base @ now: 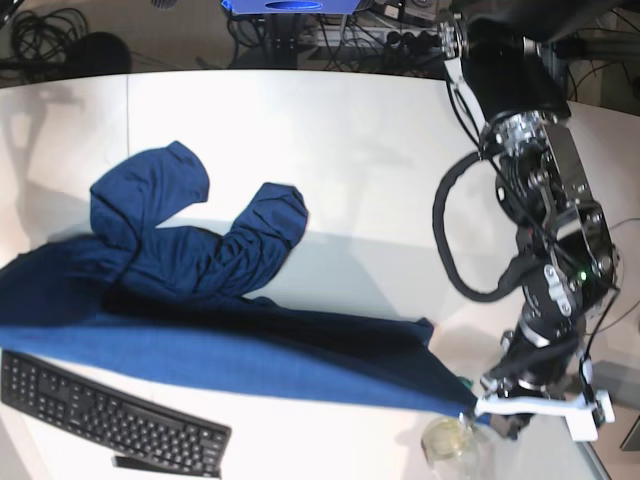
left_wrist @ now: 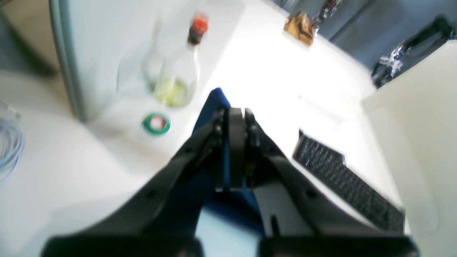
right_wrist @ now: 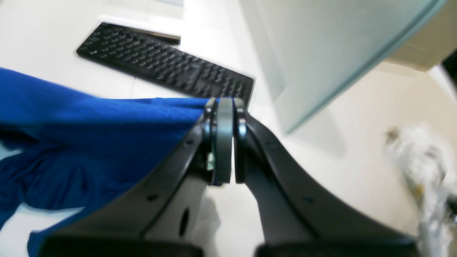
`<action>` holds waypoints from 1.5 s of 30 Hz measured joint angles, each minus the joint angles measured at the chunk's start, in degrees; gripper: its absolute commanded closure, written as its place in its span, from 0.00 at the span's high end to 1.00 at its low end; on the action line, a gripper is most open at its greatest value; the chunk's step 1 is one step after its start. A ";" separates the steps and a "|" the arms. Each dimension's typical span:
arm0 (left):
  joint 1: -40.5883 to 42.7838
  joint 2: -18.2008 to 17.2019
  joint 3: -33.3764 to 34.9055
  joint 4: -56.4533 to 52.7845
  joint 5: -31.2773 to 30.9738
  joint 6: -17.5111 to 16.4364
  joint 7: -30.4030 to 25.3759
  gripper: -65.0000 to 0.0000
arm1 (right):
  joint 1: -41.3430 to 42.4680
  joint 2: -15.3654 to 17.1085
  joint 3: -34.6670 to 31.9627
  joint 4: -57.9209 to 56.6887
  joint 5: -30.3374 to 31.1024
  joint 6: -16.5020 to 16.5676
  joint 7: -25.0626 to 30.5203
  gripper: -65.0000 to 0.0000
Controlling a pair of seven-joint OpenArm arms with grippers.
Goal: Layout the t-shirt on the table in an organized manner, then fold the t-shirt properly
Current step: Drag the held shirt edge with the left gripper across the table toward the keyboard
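Note:
The dark blue t-shirt [base: 220, 340] lies stretched in a long band across the white table [base: 350, 130], with bunched sleeves and folds toward the far left. My left gripper [base: 478, 406] is shut on the shirt's right corner near the table's front right. In the left wrist view the left gripper [left_wrist: 235, 116] is closed with blue t-shirt [left_wrist: 214, 103] fabric pinched between the fingers. In the right wrist view my right gripper [right_wrist: 225, 107] is shut on the t-shirt [right_wrist: 89, 132] edge, lifted above the table [right_wrist: 39, 39]. The right arm is outside the base view.
A black keyboard [base: 110, 420] lies at the front left, right beside the shirt's front edge. A glass bottle [left_wrist: 180, 67] and a green tape roll [left_wrist: 156, 123] stand near the left gripper. A frosted panel [right_wrist: 321, 53] rises beside the right gripper. Cables [base: 50, 30] lie at the back.

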 measured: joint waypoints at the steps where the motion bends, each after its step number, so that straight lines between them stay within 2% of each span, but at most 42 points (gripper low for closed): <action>1: 1.60 -0.04 -0.28 0.22 -0.44 0.02 -0.42 0.00 | -1.07 -1.22 0.87 0.02 -0.37 -0.13 -0.15 0.00; 3: 5.75 -0.09 -1.01 0.42 -2.60 -0.02 -0.61 0.00 | -3.23 -3.74 2.97 -0.11 -0.70 -0.17 -0.59 0.00; 9: 16.31 0.22 -8.87 0.26 -17.49 0.44 -0.61 0.00 | -8.92 -10.91 8.70 -0.15 -0.83 -0.20 -0.57 0.00; 11: 17.94 0.24 -10.51 0.22 -20.50 0.44 -0.44 0.00 | -9.22 -12.00 8.90 -0.17 -0.94 -0.20 -0.81 0.00; 14: 17.09 0.22 -11.06 0.20 -20.48 0.44 -0.44 0.00 | -7.17 -11.65 7.89 -0.20 -0.87 -0.20 -0.87 0.00; 21: 6.71 0.35 -10.73 -1.86 -20.00 0.35 -0.55 0.00 | 3.56 -4.81 4.39 -1.31 -1.70 -0.74 -1.31 0.00; 23: 1.25 1.31 -10.25 -4.44 -15.72 0.31 -0.48 0.00 | 8.57 -0.94 -0.76 -4.94 -1.22 -0.37 -2.10 0.00; 26: -9.92 3.58 -5.40 -14.10 -4.17 0.33 -2.08 0.00 | 20.96 3.80 -10.93 -18.29 -1.05 0.04 -0.37 0.01; 27: -13.94 4.09 -2.43 -19.54 -0.83 0.63 -3.93 0.00 | 25.24 4.66 -13.77 -24.00 -3.37 0.09 0.48 0.01; 30: -23.52 5.53 6.01 -36.46 4.96 -0.11 -15.61 0.00 | 36.46 5.22 -19.50 -39.74 -10.45 -0.76 3.02 0.01; 31: -25.05 5.86 8.85 -39.98 5.73 -0.22 -18.73 0.00 | 38.07 5.03 -20.09 -41.70 -12.37 -0.55 2.19 0.01; 33: -25.49 5.86 13.29 -43.23 5.88 -0.24 -21.46 0.00 | 37.94 4.42 -19.67 -41.94 -13.84 -0.39 0.66 0.02; 34: -24.50 6.03 14.73 -43.19 5.73 -0.17 -21.55 0.00 | 36.39 4.02 -18.91 -40.72 -14.43 -0.61 -1.29 0.06; 35: -22.97 6.10 15.63 -43.10 6.10 -0.04 -22.40 0.00 | 33.92 3.37 -17.94 -38.80 -14.58 -0.94 -3.19 0.14; 38: -16.76 6.25 14.80 -40.04 6.10 0.57 -21.86 0.00 | 25.86 0.68 -16.63 -34.18 -15.28 -1.05 -10.73 0.53; 39: -14.67 6.25 14.80 -38.07 6.12 0.66 -21.46 0.00 | 23.23 -0.76 -15.89 -32.89 -14.78 -1.09 -11.23 0.68; 41: -11.37 6.23 14.88 -33.68 6.08 0.59 -21.68 0.00 | 18.16 -4.66 -13.68 -29.49 -14.25 -0.59 -11.02 0.89; 42: -10.69 6.23 14.88 -32.24 6.05 0.42 -21.92 0.00 | 16.06 -6.91 -12.20 -28.02 -14.27 -0.68 -11.02 0.92; 45: -9.05 6.05 14.73 -27.76 6.12 0.42 -22.36 0.00 | 9.18 -14.75 -10.32 -24.48 -14.93 -1.05 -11.17 0.90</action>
